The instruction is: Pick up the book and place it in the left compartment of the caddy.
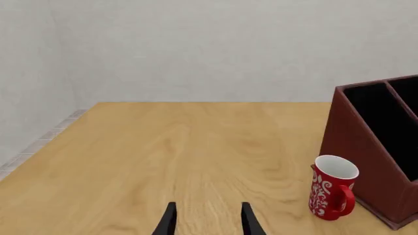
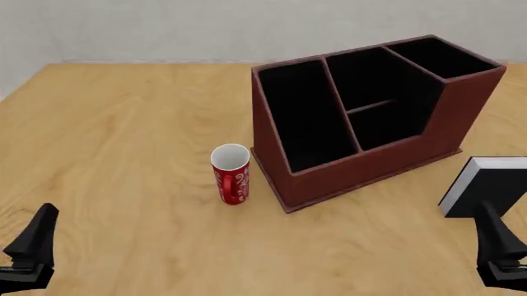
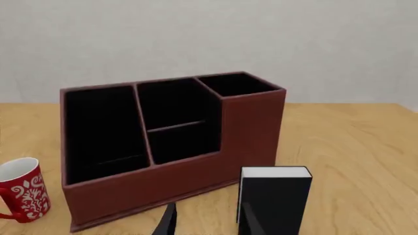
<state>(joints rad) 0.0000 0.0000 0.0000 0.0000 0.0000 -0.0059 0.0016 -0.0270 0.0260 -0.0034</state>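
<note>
The black book (image 2: 499, 185) stands upright on the table to the right of the caddy (image 2: 362, 166), its white page edge facing the caddy. In the right wrist view the book (image 3: 274, 200) is just beyond my right gripper (image 3: 207, 223), in line with one finger and not between the two. That gripper (image 2: 498, 250) is open and empty. The left compartment (image 2: 309, 117) is the long black-lined one nearest the mug, also seen as (image 3: 104, 127). My left gripper (image 1: 209, 223) is open over bare wood, low at the near left (image 2: 31, 246).
A red-and-white mug (image 2: 231, 174) stands upright just left of the caddy's front corner, seen beside the caddy (image 1: 365, 147) as (image 1: 333, 193). The wooden table (image 2: 123, 135) ends at a grey wall behind; its left edge shows in the left wrist view.
</note>
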